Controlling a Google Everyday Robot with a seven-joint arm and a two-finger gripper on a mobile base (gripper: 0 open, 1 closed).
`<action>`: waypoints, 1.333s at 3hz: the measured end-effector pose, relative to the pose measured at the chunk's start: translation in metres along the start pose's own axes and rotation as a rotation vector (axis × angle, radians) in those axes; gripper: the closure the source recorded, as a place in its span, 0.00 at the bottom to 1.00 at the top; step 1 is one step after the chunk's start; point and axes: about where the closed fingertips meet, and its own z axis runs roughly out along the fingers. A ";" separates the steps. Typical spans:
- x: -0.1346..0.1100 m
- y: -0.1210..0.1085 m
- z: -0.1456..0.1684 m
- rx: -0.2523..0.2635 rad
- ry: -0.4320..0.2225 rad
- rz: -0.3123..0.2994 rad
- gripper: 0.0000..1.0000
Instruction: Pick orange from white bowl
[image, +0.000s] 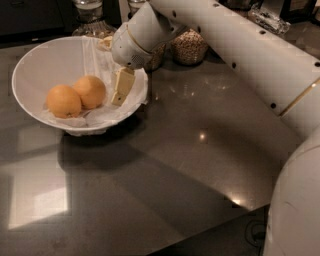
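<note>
Two alike oranges lie side by side in the white bowl (30, 65), the left one (63, 101) and the right one (91, 91); no stem dot shows on either. The bowl is wide and shallow with a crinkled white liner, and stands at the left of the dark table. My gripper (111, 72) hangs over the bowl's right side, inside the rim, just right of the right orange and not touching it. It is open and empty. One cream finger (122, 86) points down onto the liner; the other peeks out behind the wrist.
Glass grain jars (189, 46) stand behind the bowl at the back of the table, close to my wrist. My white arm (240, 55) crosses from the right. The table's front right edge (240, 210) runs diagonally, with floor beyond it.
</note>
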 end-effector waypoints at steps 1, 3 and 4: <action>-0.005 -0.005 0.010 -0.016 -0.004 -0.013 0.07; -0.002 -0.007 0.029 -0.054 0.059 -0.026 0.22; 0.005 -0.007 0.037 -0.066 0.113 -0.030 0.26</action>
